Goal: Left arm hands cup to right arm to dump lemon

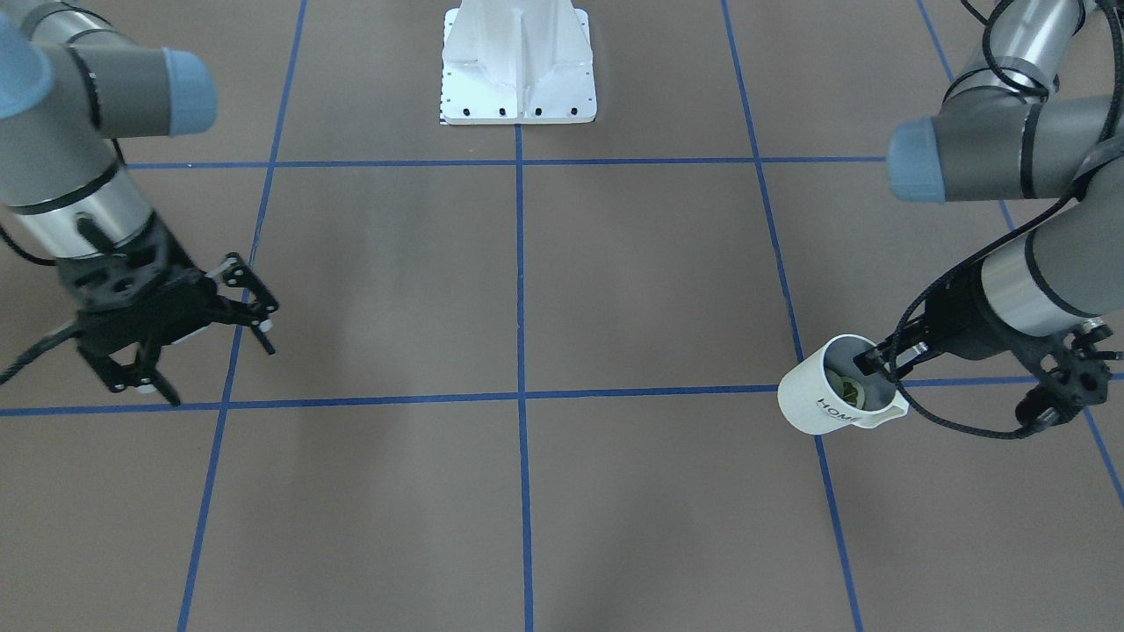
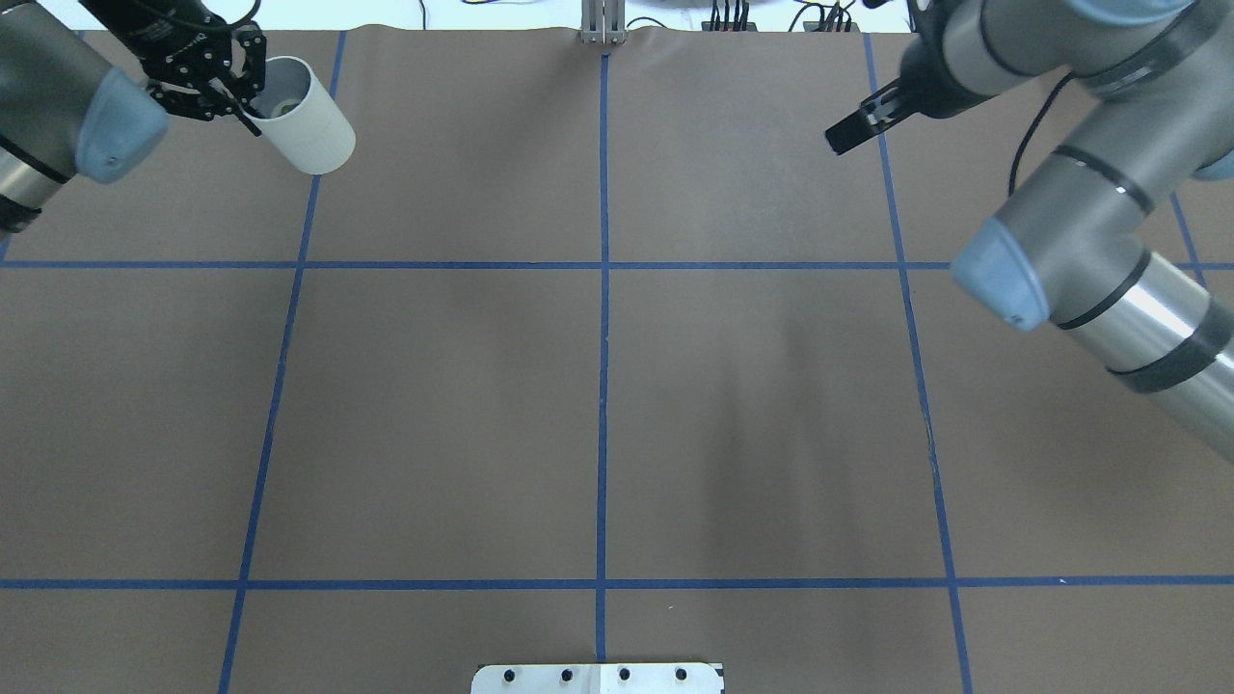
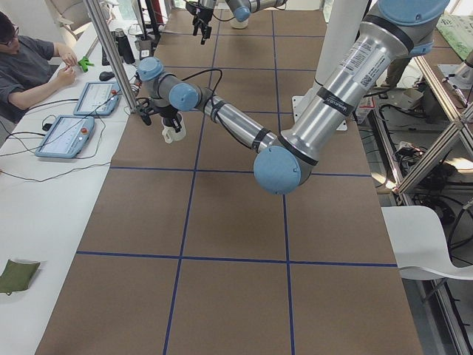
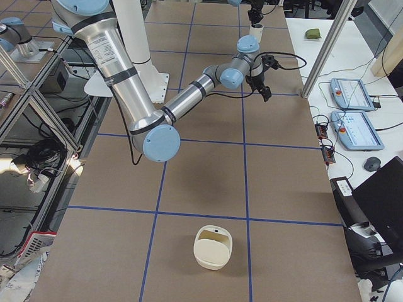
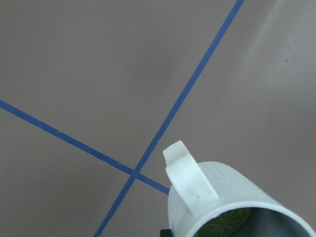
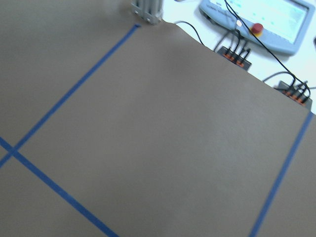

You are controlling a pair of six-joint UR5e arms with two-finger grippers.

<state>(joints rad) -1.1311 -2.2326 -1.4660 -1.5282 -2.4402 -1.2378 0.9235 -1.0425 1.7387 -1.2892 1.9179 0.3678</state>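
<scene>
My left gripper (image 1: 878, 362) is shut on the rim of the white cup (image 1: 832, 402), one finger inside the mouth and one outside. The cup hangs tilted near the table's far left corner, with its "HOME" lettering facing the front camera. Inside it lies the yellow-green lemon (image 1: 848, 389); the left wrist view also shows the lemon (image 5: 224, 224) below the cup's handle (image 5: 190, 180). From overhead the cup (image 2: 307, 123) is at the top left. My right gripper (image 1: 219, 373) hovers open and empty over the far right part of the table, a long way from the cup.
Blue tape lines (image 2: 603, 289) divide the brown table into squares. The white robot base plate (image 1: 518, 66) sits at the robot's edge. A cream handled container (image 4: 213, 247) lies near the right end. A seated person (image 3: 29, 63) and pendants (image 3: 66, 134) are at a side bench.
</scene>
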